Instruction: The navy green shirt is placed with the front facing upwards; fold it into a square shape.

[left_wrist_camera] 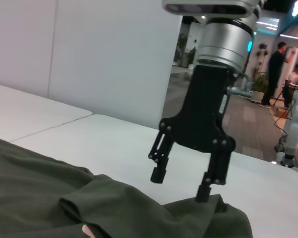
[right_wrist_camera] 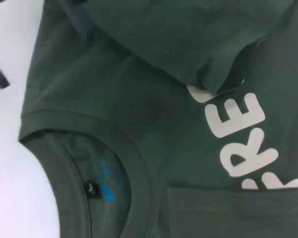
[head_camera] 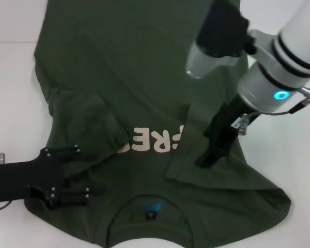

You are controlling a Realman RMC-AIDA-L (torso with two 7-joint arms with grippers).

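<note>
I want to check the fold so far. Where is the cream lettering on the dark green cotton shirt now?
In the head view the cream lettering sits mid-shirt, partly covered by both folded-in sides of the dark green cotton shirt, between the left pincer and right pincer.

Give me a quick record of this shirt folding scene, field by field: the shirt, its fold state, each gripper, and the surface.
garment: dark olive-green cotton T-shirt with cream lettering, front up, collar nearest the robot
fold state: both sleeves folded inward over the chest, partly covering the lettering; body not yet folded
neck label: small dark tag with blue mark inside the ribbed collar
left gripper: low at the shirt's left shoulder, jaws open
right gripper: over the folded right sleeve, jaws open, one tip touching the cloth
surface: white table
</note>
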